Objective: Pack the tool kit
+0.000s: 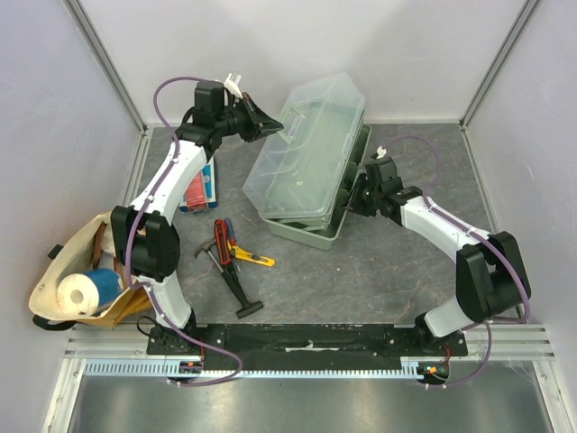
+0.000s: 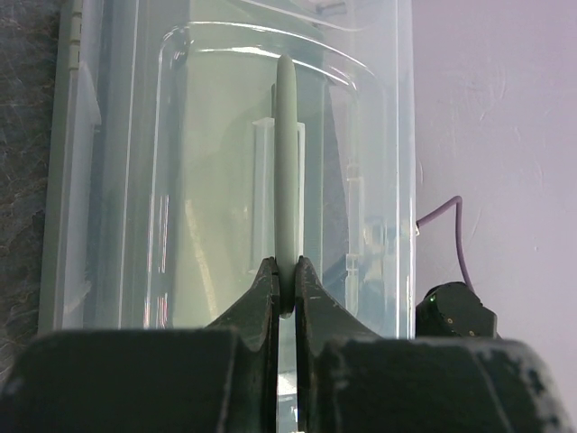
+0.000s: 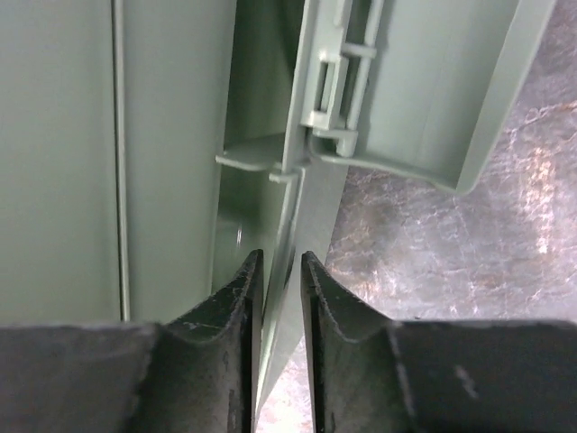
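Clenching the toolbox [image 1: 311, 153] handle [image 2: 287, 180], the left hand [image 2: 287, 271] is hanging over a grey table [image 1: 388, 262] between pale walls [image 1: 270, 45]; right hand [image 3: 281, 262] is straddling the toolbox rim, grip unclear.

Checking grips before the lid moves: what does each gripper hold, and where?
Left gripper pinches the pale-green lid handle. Right gripper straddles a thin toolbox wall; whether it grips cannot be told.
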